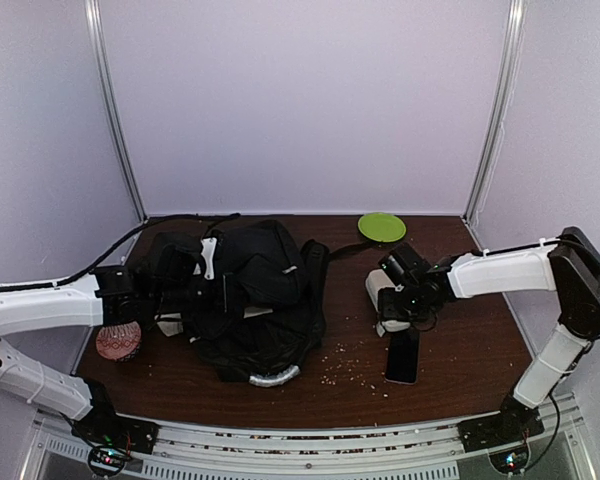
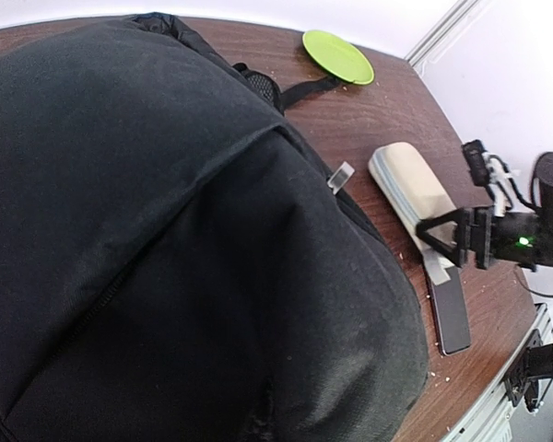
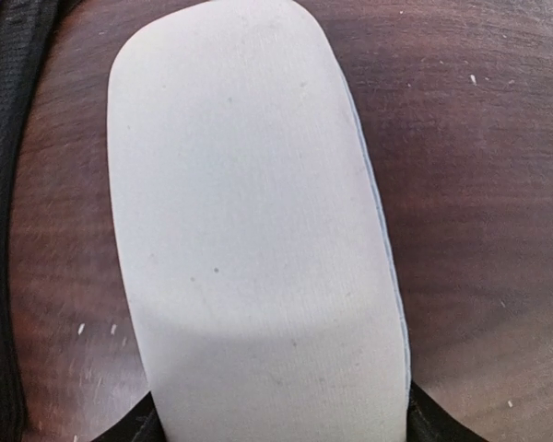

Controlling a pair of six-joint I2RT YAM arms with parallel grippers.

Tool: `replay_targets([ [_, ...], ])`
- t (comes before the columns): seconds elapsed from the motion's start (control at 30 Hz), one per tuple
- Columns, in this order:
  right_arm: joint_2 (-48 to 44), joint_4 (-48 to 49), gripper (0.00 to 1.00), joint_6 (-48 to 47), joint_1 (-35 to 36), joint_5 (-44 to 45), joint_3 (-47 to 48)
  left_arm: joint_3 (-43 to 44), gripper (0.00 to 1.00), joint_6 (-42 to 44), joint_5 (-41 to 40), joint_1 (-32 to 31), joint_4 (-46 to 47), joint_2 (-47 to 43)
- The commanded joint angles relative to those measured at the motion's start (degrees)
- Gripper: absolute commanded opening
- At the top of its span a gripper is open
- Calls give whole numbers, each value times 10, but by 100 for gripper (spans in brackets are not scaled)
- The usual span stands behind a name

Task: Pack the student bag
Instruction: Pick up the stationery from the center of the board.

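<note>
Right gripper [image 2: 442,244]: jaws apart, one each side of the near end of a flat beige oval zip pouch [image 3: 258,221]. The pouch fills the gap directly under the wrist, and no firm clamp shows. Just behind the gripper, toward the arm bases, a thin black phone-like slab [image 1: 402,355] lies flat on the dark wood table [image 1: 460,340], with crumbs scattered around it. Beyond its fingers, a round lime-green plate [image 1: 381,226] sits near the back wall. To its left, near but not touching, is the task item: a large black fabric backpack [image 1: 240,290], slumped mid-table with its grey top handle [image 1: 270,378] at the front edge. Left gripper [image 1: 152,292]: closed and pressed into the backpack's far-left side. The fabric hides its fingers, so I can't tell if it pinches cloth. A red patterned ball [image 1: 118,342] lies just behind it. The backpack looks soft, floppy and bulky, and probably light. It will likely sag and fold when lifted, and smooth fabric may slip from a pinch. The best holds are likely the handle or the zipper rim, not a loose panel.
</note>
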Motion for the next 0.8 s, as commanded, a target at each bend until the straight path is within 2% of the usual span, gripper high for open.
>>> replay_targets([
  [0.0, -113, 30, 61, -20, 8, -38, -33, 52, 0, -5, 0, 6, -1, 20],
  [0.23, -314, 23, 61, -50, 75, -103, -90, 179, 0, 37, -20, 6, -29, 39],
  [0.43, -414, 23, 60, -56, 132, -172, -112, 250, 0, 49, 2, 6, -28, 85],
  [0.6, -388, 7, 60, -75, 185, -203, -85, 246, 0, 27, 48, 5, 3, 107],
  [0.77, -290, -20, 61, -98, 227, -208, -30, 232, 0, 17, 45, 0, 7, 101],
])
